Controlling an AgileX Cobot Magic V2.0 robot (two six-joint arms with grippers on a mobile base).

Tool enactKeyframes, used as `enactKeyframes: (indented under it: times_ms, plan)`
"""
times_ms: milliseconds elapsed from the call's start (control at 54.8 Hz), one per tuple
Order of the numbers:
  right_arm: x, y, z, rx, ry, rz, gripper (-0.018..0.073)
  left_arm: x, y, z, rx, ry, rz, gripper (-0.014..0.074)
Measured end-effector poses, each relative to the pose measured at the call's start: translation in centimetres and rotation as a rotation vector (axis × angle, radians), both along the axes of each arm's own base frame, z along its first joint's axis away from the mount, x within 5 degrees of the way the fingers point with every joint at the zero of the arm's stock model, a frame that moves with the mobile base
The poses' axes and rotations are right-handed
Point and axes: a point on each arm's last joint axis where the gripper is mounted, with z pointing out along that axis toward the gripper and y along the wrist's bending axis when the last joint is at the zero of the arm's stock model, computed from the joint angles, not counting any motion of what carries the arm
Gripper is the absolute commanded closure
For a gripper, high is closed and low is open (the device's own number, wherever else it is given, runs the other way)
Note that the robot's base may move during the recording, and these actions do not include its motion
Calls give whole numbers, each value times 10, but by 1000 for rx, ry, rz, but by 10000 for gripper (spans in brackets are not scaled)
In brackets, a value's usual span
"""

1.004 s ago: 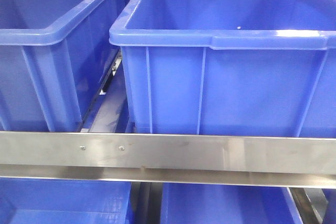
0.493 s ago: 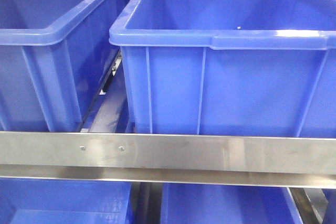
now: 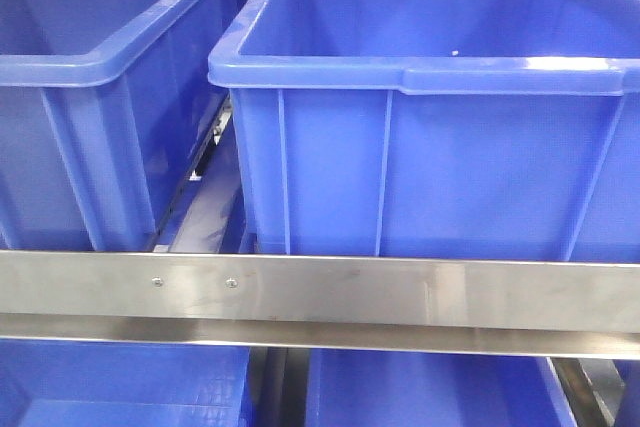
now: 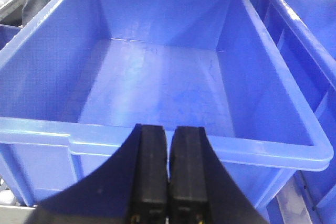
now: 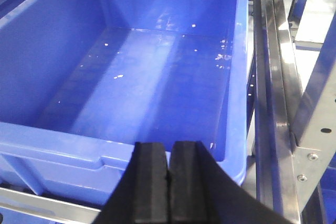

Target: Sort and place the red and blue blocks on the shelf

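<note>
Neither the red block nor the blue block shows in any view. The shelf's brushed steel front rail (image 3: 400, 292) crosses the front view, and its side frame (image 5: 286, 103) runs along the right of the right wrist view. My left gripper (image 4: 169, 128) is shut with nothing between its black fingers, hovering over the near rim of an empty blue bin (image 4: 157, 145). My right gripper (image 5: 169, 144) is likewise shut and empty, above the near rim of another empty blue bin (image 5: 63, 148) beside the steel frame.
Two large blue bins (image 3: 420, 77) (image 3: 90, 67) stand side by side on the upper tier, with a narrow gap and a roller track (image 3: 205, 152) between them. More blue bins (image 3: 120, 387) sit on the tier below. A neighbouring bin (image 4: 310, 30) flanks the left one.
</note>
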Motion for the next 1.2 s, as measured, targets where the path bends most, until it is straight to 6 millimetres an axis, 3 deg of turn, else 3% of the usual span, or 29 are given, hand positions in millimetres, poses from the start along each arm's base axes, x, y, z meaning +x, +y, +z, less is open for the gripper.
enactKeyframes:
  times_ms: [949,1077,1204]
  plan:
    - [0,0,0,0,0,0,491,-2,0,0,4,-18,-3,513]
    - [0,0,0,0,0,0,491,-7,0,-13,-9,-44,-11,513]
    - [0,0,0,0,0,0,491,-19,1,-41,-30,-66,-22,513]
